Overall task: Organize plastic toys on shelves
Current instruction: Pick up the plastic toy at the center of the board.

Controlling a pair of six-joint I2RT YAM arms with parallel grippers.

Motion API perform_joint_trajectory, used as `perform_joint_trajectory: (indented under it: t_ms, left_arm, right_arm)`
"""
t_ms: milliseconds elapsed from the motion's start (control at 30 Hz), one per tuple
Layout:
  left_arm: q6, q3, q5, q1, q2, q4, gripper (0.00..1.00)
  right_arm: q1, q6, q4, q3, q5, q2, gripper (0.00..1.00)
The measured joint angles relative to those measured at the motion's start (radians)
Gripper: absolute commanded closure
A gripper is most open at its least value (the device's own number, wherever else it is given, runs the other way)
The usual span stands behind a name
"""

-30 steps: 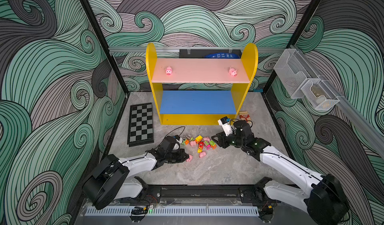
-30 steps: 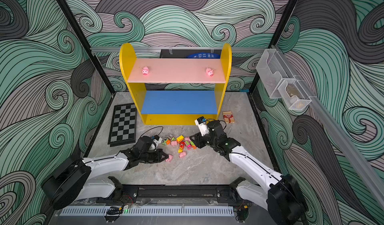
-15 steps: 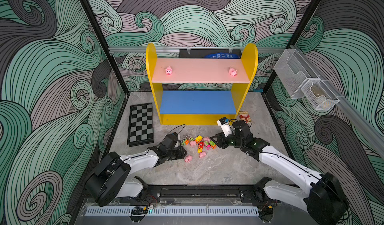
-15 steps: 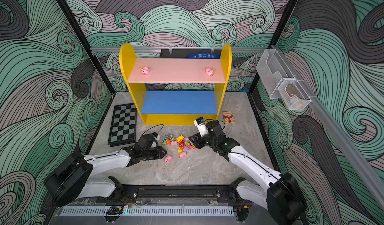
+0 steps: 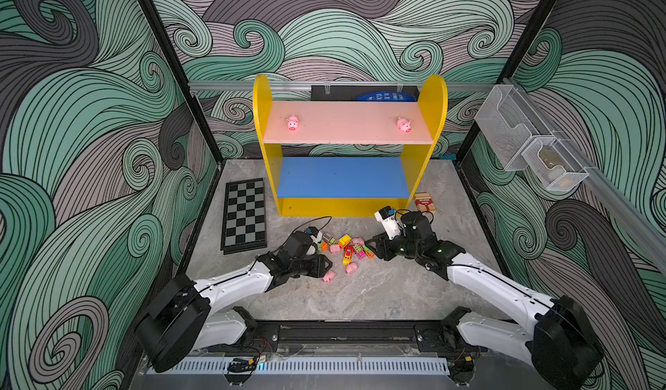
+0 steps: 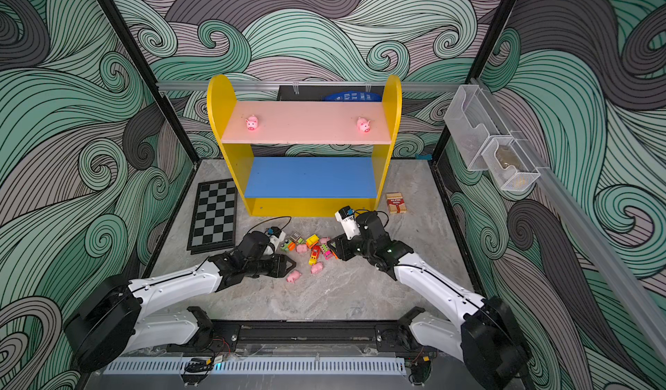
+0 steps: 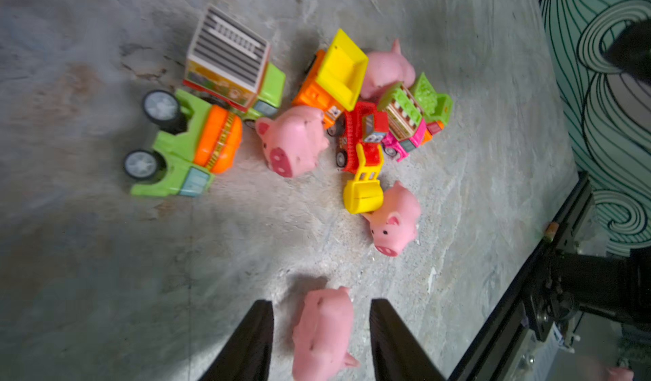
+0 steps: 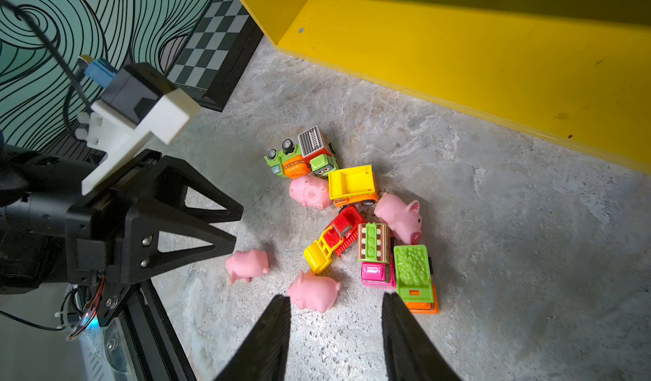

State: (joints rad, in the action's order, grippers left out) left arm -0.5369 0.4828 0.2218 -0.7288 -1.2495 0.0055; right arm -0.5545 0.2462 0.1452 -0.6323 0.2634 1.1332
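A pig [image 7: 322, 330] is bracketed by the part-open left jaws, ungripped; closure seems needed next; right jaws part-open, empty

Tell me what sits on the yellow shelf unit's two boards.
Two pink pigs stand on the pink upper board, one near each end. The blue lower board shows nothing on its visible front. Its rear strip is covered by the upper board, so it cannot be checked.

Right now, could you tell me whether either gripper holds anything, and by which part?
Nothing is held: the left gripper is open around a pink pig, gaps either side; the right gripper is open, empty.
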Motion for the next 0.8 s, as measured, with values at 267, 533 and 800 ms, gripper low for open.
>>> perform_joint_trajectory:
  t_ms: [267,533,800]
  left_arm:
    - [0.022,0.051,-0.090,-0.051,-0.124,-0.038,0.61]
    - [0.015,0.072,-0.193,-0.073,-0.150,-0.059,0.71]
    - [-0.038,0.074,-0.333,-0.073,-0.153,-0.131,0.69]
  right_arm:
    - [-0.008,0.000,0.000,0.000,-0.001,0.005,0.54]
    - [-0.013,0.000,0.000,0.000,-0.003,0.014,0.54]
    - [-0.014,0.000,0.000,0.000,-0.005,0.013,0.54]
